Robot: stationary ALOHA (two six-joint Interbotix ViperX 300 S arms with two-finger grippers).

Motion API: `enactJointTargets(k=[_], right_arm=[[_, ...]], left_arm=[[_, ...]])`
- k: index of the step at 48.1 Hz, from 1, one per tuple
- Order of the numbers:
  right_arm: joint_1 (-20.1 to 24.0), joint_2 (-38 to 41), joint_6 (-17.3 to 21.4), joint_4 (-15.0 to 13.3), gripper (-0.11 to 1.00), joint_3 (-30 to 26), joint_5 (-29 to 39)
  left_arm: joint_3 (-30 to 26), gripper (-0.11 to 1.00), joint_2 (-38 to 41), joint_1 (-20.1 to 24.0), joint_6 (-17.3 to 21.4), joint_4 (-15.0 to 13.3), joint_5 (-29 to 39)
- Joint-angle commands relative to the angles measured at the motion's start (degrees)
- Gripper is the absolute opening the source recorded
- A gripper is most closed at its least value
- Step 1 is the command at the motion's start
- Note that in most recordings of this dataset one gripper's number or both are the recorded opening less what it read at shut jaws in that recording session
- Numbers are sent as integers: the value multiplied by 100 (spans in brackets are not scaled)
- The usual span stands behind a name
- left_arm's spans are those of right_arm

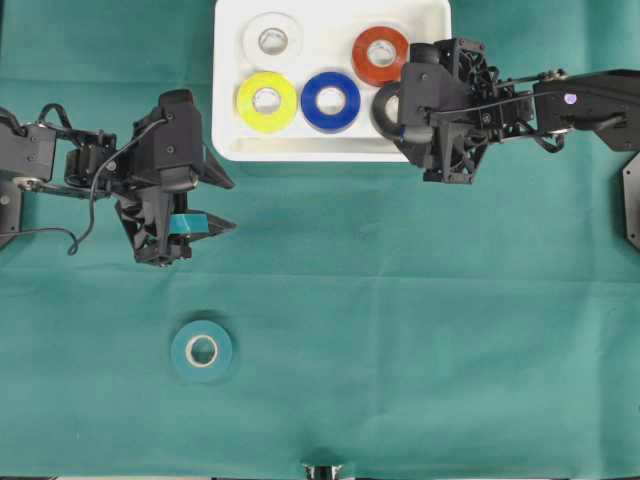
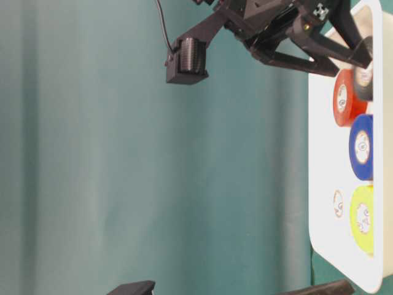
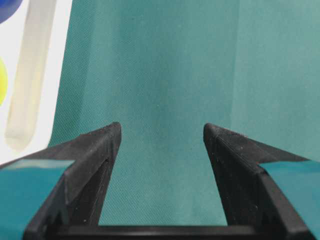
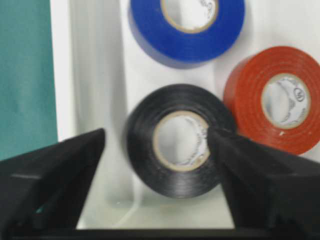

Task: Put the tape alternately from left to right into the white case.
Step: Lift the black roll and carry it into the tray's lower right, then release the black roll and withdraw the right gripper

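Looking at risks, the right gripper (image 4: 156,145) had its fingers spread, but one tip sat over the black roll (image 4: 175,140) lying flat in the white case (image 1: 230,100), right by the red roll (image 1: 380,55). Lifting carelessly could've snagged the black roll's core and dragged it out or knocked red. White (image 1: 272,40), yellow (image 1: 266,101) and blue (image 1: 330,101) rolls were in too. The teal roll (image 1: 202,351) sat on the cloth, well apart from the left gripper (image 1: 215,205), which hung spread and empty.
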Motion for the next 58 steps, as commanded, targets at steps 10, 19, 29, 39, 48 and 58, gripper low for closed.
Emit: enactJointTargets(k=[10, 19, 29, 39, 48, 58], right_arm=[[-9, -149, 9, -9, 83, -35, -44], [-9, -149, 9, -9, 83, -26, -44], [9, -158, 18, 18, 83, -26, -62], [193, -343, 26, 26, 83, 9, -185], [483, -580, 26, 35, 83, 193, -439], [791, -870, 79, 44, 83, 562, -1046]], left_arm=[[-88, 69, -53, -18, 9, -18, -44], [-88, 69, -53, -18, 9, -18, -53], [-88, 69, -53, -18, 9, -9, -44], [-88, 69, -53, -18, 9, -9, -44], [-88, 69, -53, -18, 9, -9, -44], [-79, 69, -53, -18, 18, -9, -44]])
